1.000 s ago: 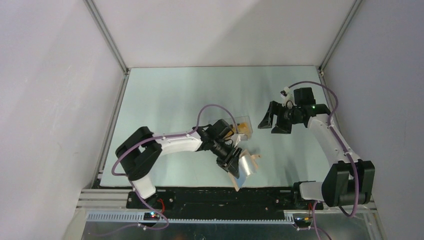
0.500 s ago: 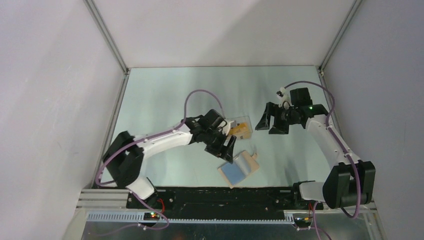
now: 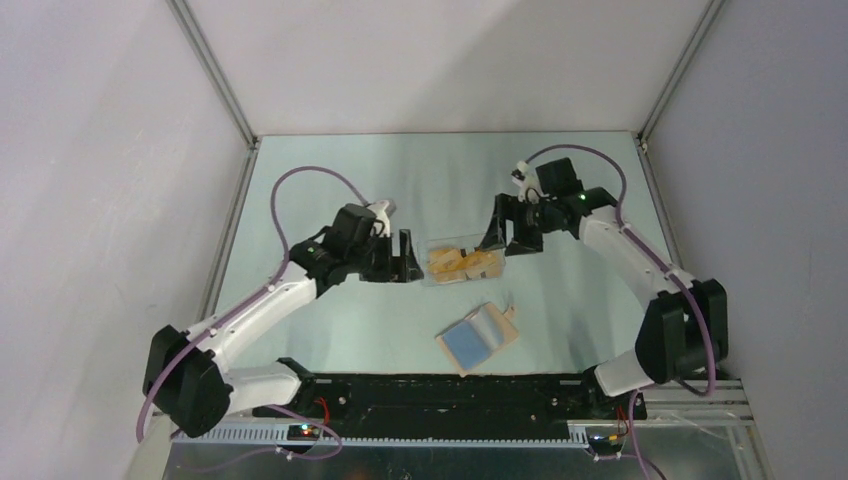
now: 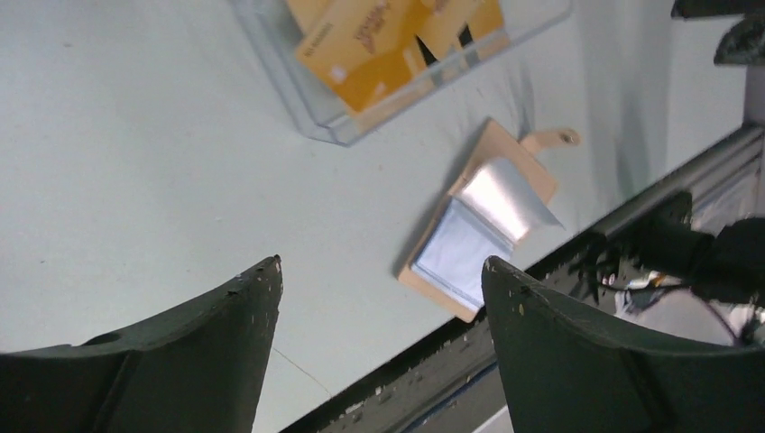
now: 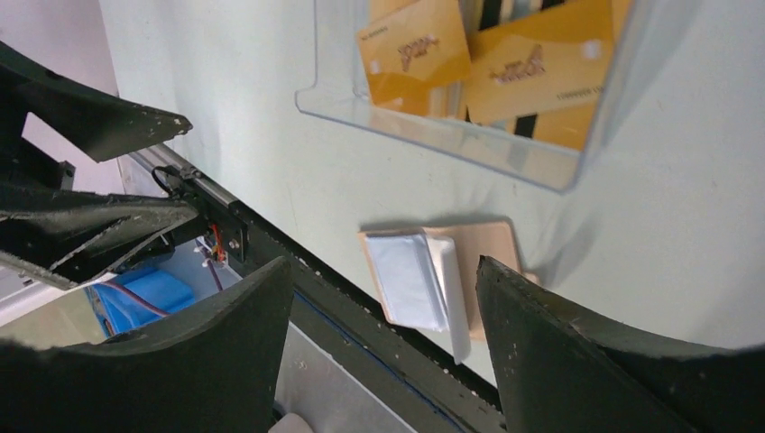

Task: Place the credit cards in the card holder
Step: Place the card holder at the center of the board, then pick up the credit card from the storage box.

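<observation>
From above, my left claw (image 3: 405,257) hangs spread and empty just left of the clear tray (image 3: 433,278) holding the credit cards (image 3: 462,263), and my right claw (image 3: 505,238) is spread at its right end. Only the wrist views show the cards' print and dark stripes. The card holder (image 3: 478,338) lies open on the table (image 3: 330,180), nearer the bases.

A robotics lab test cell is indicated — a pale table (image 3: 450,165) is enclosed by plain white panels (image 3: 100,150) set in aluminium struts (image 3: 215,75). A left arm (image 3: 260,300) and a right arm (image 3: 625,250), both cabled, are bolted to a black base rail (image 3: 440,395) — exposed wiring (image 3: 320,408) is left visible.
</observation>
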`<move>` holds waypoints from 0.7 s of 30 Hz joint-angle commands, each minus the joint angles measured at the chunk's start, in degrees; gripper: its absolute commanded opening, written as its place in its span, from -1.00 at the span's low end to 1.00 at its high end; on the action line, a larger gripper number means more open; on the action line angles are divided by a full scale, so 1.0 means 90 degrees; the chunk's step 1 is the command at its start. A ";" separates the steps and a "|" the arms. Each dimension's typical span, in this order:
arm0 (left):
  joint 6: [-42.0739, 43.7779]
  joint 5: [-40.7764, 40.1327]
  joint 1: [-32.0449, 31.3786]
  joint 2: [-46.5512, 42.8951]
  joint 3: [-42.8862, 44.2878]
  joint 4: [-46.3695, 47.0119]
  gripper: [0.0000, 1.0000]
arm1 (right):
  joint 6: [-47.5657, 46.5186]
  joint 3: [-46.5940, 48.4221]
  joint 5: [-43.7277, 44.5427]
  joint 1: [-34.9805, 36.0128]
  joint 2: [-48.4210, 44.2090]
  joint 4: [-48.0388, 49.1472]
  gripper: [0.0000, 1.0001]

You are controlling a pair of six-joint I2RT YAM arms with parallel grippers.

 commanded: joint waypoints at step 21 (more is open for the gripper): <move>-0.1117 0.0076 0.1038 0.1650 0.0239 0.2388 0.21 | 0.0013 0.2631 0.1119 0.1048 0.3353 -0.0236 0.15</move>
